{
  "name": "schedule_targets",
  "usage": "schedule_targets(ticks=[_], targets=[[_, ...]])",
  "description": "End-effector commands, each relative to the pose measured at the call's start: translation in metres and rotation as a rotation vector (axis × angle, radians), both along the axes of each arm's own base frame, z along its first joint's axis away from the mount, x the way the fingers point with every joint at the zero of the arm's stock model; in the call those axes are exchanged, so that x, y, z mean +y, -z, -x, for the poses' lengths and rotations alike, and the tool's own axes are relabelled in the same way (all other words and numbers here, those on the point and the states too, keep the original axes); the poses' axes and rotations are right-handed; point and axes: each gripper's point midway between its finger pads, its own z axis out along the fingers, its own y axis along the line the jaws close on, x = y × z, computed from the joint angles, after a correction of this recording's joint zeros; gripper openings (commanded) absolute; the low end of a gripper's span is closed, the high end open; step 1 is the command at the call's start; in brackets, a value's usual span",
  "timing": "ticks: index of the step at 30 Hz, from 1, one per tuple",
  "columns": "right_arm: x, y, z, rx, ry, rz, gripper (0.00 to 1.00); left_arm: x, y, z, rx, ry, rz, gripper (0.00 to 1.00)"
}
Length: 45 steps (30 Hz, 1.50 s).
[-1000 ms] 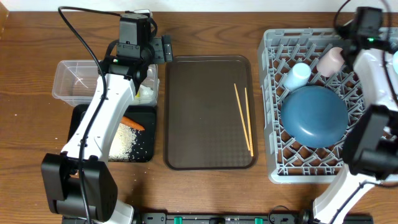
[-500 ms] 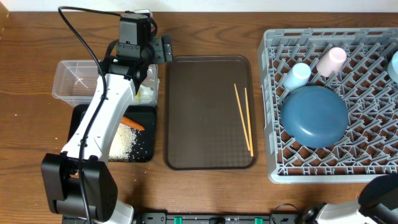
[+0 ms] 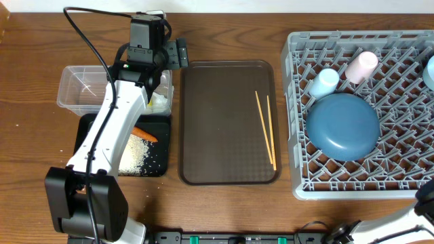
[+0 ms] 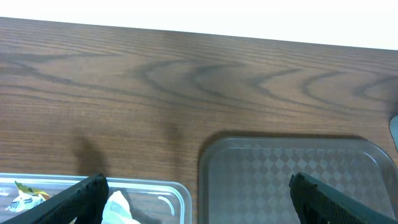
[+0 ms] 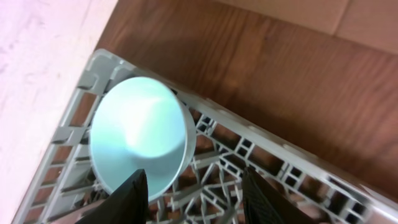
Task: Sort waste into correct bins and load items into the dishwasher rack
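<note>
A brown wooden table fills the scene, and the grey dishwasher rack takes up its right side. The rack carries the dark blue plate, the light blue cup, the pinkish-white cup and, at its far right corner, the light blue bowl. The brown serving tray lies in the middle. To its left are the clear tub, holding the white paper and the wrapper, and the black tray with the carrot and rice. Only the two chopsticks appear unloaded. They lie side by side on the serving tray's right half, with their long axis running from far edge to near edge, slightly slanted. The left tool hangs wide and empty over the tray's far left corner. The right tool is moderately parted, holds nothing, and hovers beside the bowl. The chopsticks lie on the rack side, so the right arm looks the likelier one to fetch them, closing across their width.
</note>
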Motion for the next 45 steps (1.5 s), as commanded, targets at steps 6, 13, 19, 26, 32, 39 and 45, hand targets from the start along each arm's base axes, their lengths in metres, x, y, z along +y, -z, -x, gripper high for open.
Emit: schedule_targets(ticks=[6,13,19,26,32,39,45], targets=[[0.002,0.053,-0.031,0.050,-0.016,-0.027,0.43,0.002,0.003,0.000,0.007,-0.014,0.000,0.94],[0.001,0.073,-0.056,0.056,-0.038,0.024,0.44,0.002,0.003,0.000,0.007,-0.014,0.000,0.94],[0.002,0.082,-0.059,0.126,0.000,0.083,0.43,0.002,0.003,0.000,0.007,-0.014,0.000,0.94],[0.011,0.084,-0.064,0.154,-0.006,0.098,0.29,0.002,0.003,0.000,0.007,-0.014,0.000,0.94],[0.012,0.087,-0.060,0.168,0.011,0.083,0.01,0.002,0.003,0.000,0.007,-0.014,0.000,0.94],[0.002,0.066,-0.054,0.220,-0.032,0.216,0.01,0.002,0.003,0.000,0.007,-0.014,0.000,0.94],[-0.003,0.011,-0.043,0.367,-0.166,0.511,0.01,0.002,0.003,0.000,0.007,-0.014,0.000,0.94]])
